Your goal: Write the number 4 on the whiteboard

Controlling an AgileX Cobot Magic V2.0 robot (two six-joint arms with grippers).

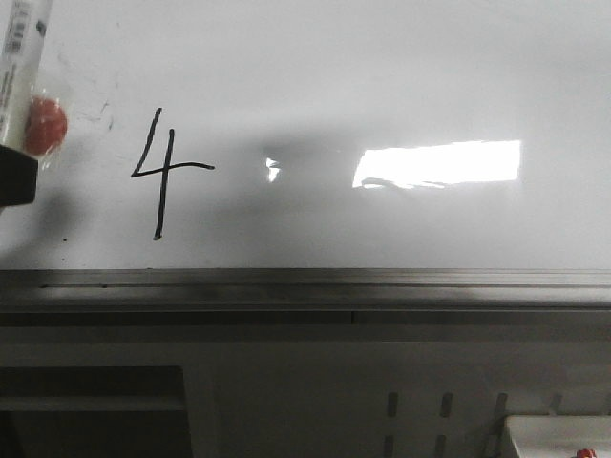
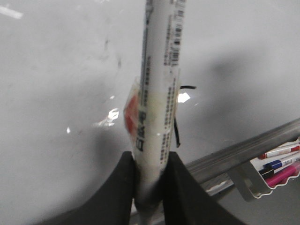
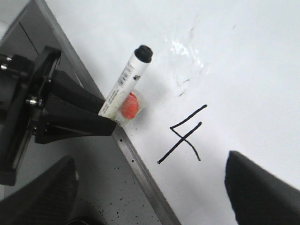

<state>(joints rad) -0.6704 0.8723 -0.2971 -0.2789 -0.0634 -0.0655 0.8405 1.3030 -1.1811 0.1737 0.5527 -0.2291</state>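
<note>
A thin black open-topped number 4 [image 1: 160, 176] is drawn on the left part of the glossy whiteboard [image 1: 382, 76]. My left gripper [image 2: 150, 180] is shut on a white marker [image 2: 159, 89] with a barcode label and a red sticker. In the front view the marker [image 1: 17, 57] stands at the far left edge, left of the 4 and apart from it. The right wrist view shows the marker [image 3: 125, 86] with its black end pointing up beside the 4 [image 3: 184, 136]. My right gripper [image 3: 150, 197] is open and empty over the board's lower edge.
A grey metal rail [image 1: 305, 286] runs along the board's bottom edge. A bright rectangular light reflection [image 1: 439, 164] lies right of the 4. A white tray [image 2: 262, 187] with red, blue and pink markers hangs below the rail; its corner shows in the front view [image 1: 558, 429].
</note>
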